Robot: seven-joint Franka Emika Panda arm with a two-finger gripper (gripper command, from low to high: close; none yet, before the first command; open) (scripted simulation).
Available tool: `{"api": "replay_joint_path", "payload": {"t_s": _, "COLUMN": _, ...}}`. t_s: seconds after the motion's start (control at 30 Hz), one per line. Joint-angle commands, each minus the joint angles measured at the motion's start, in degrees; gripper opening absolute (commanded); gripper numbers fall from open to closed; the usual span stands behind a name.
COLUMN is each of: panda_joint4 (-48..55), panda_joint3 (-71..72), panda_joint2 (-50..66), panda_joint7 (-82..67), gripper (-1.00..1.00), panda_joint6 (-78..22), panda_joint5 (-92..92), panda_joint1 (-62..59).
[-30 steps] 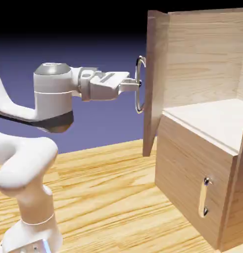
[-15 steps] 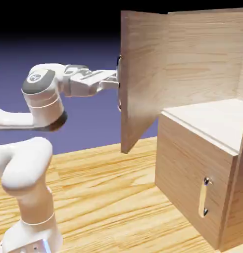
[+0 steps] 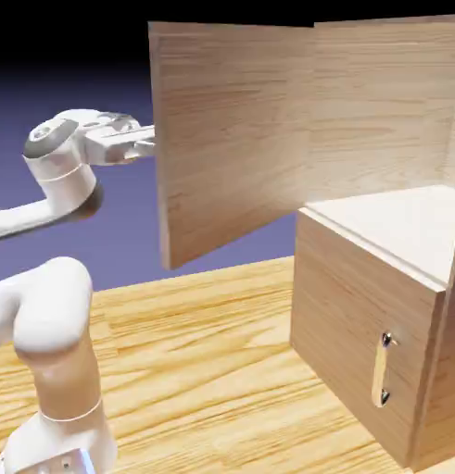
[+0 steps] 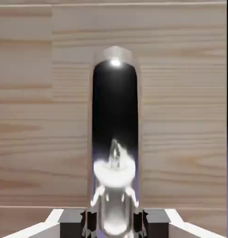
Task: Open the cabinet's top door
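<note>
One top door (image 3: 233,139) swung wide open on the cabinet (image 3: 370,315) — we see it toward the exterior view's left, hanging above the worktop (image 3: 203,343). Our tool (image 4: 114,224) is pinched onto its silver handle (image 4: 114,116) — nice and snug.

A yellow-brown wood-grain surface (image 3: 203,370) spans the near part of the scene; a plain blue-violet backdrop (image 3: 45,185), blackening upward, fills the far left.
</note>
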Motion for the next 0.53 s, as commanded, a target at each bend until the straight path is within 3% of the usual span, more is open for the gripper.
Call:
{"api": "replay_joint_path", "payload": {"t_s": 0.0, "panda_joint4": 1.8, "panda_joint3": 1.9, "panda_joint2": 0.5, "panda_joint7": 0.1, "gripper": -1.00, "panda_joint6": -2.6, "panda_joint5": 1.3, "panda_joint1": -0.8}}
{"api": "replay_joint_path", "payload": {"t_s": 0.47, "panda_joint4": 30.2, "panda_joint3": 17.9, "panda_joint2": 5.3, "panda_joint7": -1.4, "gripper": -1.00, "panda_joint6": -31.6, "panda_joint5": 11.9, "panda_joint1": -20.8}}
{"api": "replay_joint_path", "payload": {"t_s": 0.5, "panda_joint4": 30.2, "panda_joint3": 17.9, "panda_joint2": 5.3, "panda_joint7": -1.4, "gripper": 1.00, "panda_joint6": -31.6, "panda_joint5": 11.9, "panda_joint1": -20.8}}
